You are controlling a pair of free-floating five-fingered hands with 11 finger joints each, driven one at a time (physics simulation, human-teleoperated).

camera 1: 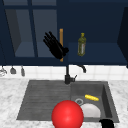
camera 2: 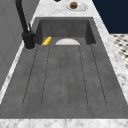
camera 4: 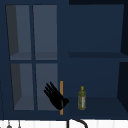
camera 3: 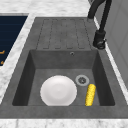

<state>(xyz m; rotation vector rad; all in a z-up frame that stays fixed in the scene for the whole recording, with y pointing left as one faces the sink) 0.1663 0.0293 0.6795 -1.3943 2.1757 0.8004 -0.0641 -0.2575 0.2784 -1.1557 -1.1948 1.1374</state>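
My left hand point(camera 1: 53, 46) floats in front of the wall cabinet, fingers straight and spread, pointing up and to the left. Its wrist end lies against the orange vertical door handle point(camera 1: 61, 33), and I cannot tell whether they touch. In the upper view this hand point(camera 4: 55, 97) sits by the same handle point(camera 4: 61, 87) at the glass door's right edge. An olive-green bottle point(camera 1: 81, 45) stands upright on the open shelf to the right, apart from the hand. A small part of my right hand point(camera 1: 107, 123) shows at the bottom edge, near the sink's front right corner.
A big red ball point(camera 1: 67, 115) sits before the sink's front edge. In the basin lie a white plate point(camera 3: 58, 90) and a yellow corn cob point(camera 3: 90, 94), beside the drain point(camera 3: 82, 80). The black faucet point(camera 1: 68, 75) rises behind the sink. A small plate with a brown item point(camera 2: 73, 5) rests on the counter.
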